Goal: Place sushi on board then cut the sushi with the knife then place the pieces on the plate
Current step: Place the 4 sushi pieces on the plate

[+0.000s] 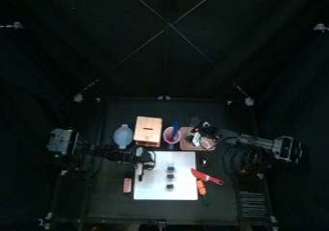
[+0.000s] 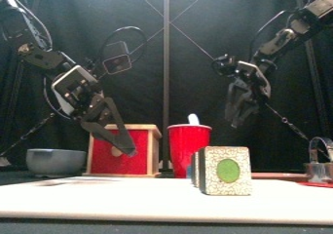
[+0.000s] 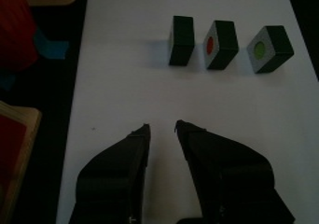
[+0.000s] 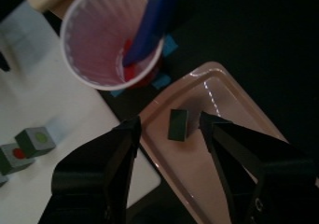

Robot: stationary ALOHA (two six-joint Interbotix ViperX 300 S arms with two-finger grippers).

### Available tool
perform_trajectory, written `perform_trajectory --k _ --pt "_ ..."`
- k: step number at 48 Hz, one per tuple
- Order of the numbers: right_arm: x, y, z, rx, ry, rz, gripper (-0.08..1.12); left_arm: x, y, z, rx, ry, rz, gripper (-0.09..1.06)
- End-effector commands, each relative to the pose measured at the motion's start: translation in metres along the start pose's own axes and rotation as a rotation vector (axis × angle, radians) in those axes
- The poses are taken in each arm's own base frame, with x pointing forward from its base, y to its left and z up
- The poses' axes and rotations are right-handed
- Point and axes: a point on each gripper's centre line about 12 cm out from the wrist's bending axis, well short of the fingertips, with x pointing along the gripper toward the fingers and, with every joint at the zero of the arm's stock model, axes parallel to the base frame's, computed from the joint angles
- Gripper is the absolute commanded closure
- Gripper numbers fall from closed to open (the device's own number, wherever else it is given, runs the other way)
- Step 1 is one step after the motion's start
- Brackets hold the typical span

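Three dark green sushi pieces (image 3: pixel 221 44) stand in a row on the white cutting board (image 1: pixel 180 189). The nearest one (image 2: pixel 224 170) shows a green centre. My left gripper (image 3: pixel 163 129) hovers over the board short of them, its jaws a narrow gap apart and empty. Another sushi piece (image 4: pixel 178 123) lies on the pink plate (image 4: pixel 230 102). Above it hangs my right gripper (image 4: pixel 169 123), open, with jaws wider than the piece and clear of it. The red knife (image 1: pixel 203 177) lies on the board's right side. In the red cup (image 4: pixel 110 43) stands the blue knife (image 4: pixel 156 18).
The wooden box with a red drawer front (image 2: pixel 124 148) and the blue-grey bowl (image 2: pixel 55 160) stand behind the board at the left. A metal cutter (image 2: pixel 320 166) sits at the far right. A small red thing (image 1: pixel 126 184) lies left of the board.
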Motion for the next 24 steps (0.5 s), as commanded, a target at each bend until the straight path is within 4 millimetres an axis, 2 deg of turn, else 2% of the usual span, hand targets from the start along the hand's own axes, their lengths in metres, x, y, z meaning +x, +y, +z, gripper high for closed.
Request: perform_trajectory --k 1,8,15,24 --pt "-0.021 0.036 0.016 -0.08 -0.087 0.096 0.17 0.0 -0.002 0.012 0.001 -0.04 -0.005 0.25" --pt "-0.027 0.081 0.017 -0.187 -0.111 0.202 0.17 0.001 -0.002 0.014 0.001 -0.041 -0.005 0.25" --pt "-0.022 0.118 0.005 -0.315 -0.09 0.272 0.18 0.001 -0.003 0.014 0.0 -0.039 -0.006 0.26" --pt "-0.008 0.144 -0.019 -0.431 -0.03 0.303 0.18 0.001 -0.003 0.014 0.002 -0.038 -0.007 0.26"
